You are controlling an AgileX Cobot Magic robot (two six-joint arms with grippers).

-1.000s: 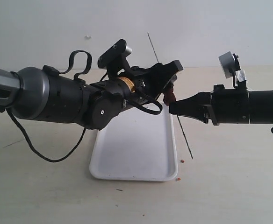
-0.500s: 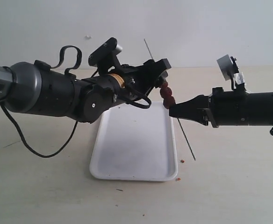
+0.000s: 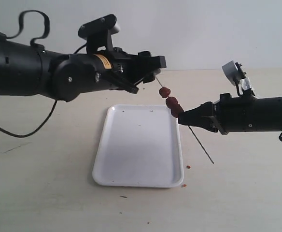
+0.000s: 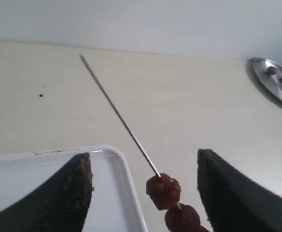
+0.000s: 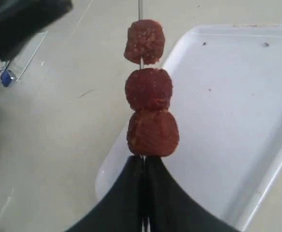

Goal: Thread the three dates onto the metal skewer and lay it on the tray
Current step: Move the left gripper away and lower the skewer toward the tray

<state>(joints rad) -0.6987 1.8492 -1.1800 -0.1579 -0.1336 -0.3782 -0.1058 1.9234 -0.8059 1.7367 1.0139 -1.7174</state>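
Note:
Three reddish-brown dates (image 3: 171, 102) sit in a row on the thin metal skewer (image 3: 201, 147), held in the air over the right rim of the white tray (image 3: 131, 159). My right gripper (image 3: 182, 117) is shut on the skewer just behind the lowest date (image 5: 152, 133). The rod's long tail slants down to the table on the right. My left gripper (image 3: 148, 73) stands open, up and to the left of the dates, touching nothing. In the left wrist view the top date (image 4: 163, 191) and the bare skewer tip (image 4: 112, 101) show between its dark fingers (image 4: 76, 188).
Reddish crumbs (image 3: 188, 166) lie on the table by the tray's right front corner. A round metal dish (image 4: 271, 89) holding small dark lumps appears in the left wrist view. The left arm's bulky body hangs above the table's left half.
My left gripper has drawn back up and to the left, off the dates, leaving all three bare on the skewer. The right gripper kept its hold and the skewer now slants flatter.

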